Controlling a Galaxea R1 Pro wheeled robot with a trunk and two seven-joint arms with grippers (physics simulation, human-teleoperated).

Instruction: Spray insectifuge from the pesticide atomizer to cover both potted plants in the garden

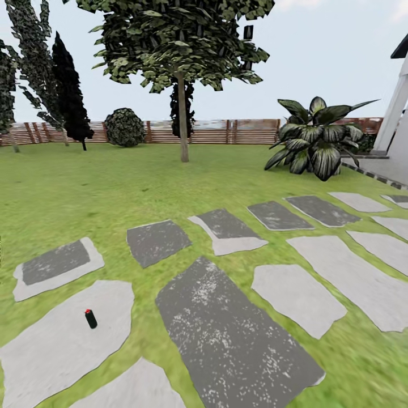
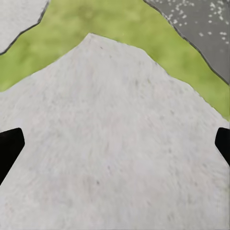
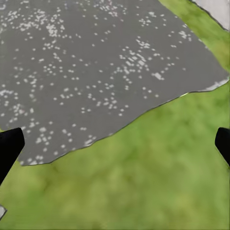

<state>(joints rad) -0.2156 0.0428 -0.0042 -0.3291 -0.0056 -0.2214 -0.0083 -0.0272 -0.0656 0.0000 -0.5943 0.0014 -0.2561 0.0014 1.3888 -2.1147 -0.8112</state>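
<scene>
Pesticide atomizer (image 1: 90,319) stands upright on a pale stepping stone (image 1: 62,340), low and to the left in the head view.

Its label is too small to read. Both grippers' black fingertips (image 2: 9,148) sit spread wide apart, empty, over stone and lawn (image 3: 143,182); fence (image 1: 226,131) and trees beyond.

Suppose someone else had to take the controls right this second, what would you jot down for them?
Left gripper: open, empty, over a pale stepping stone.
Right gripper: open, empty, over grass by a dark stone.
Pesticide atomizer: standing upright on a pale stone, ahead and to the left, untouched.
A large speckled-leaf plant stands far right by the paving.
Done: nothing yet.
Left: reach and grasp the atomizer, then spray both potted plants.
</scene>
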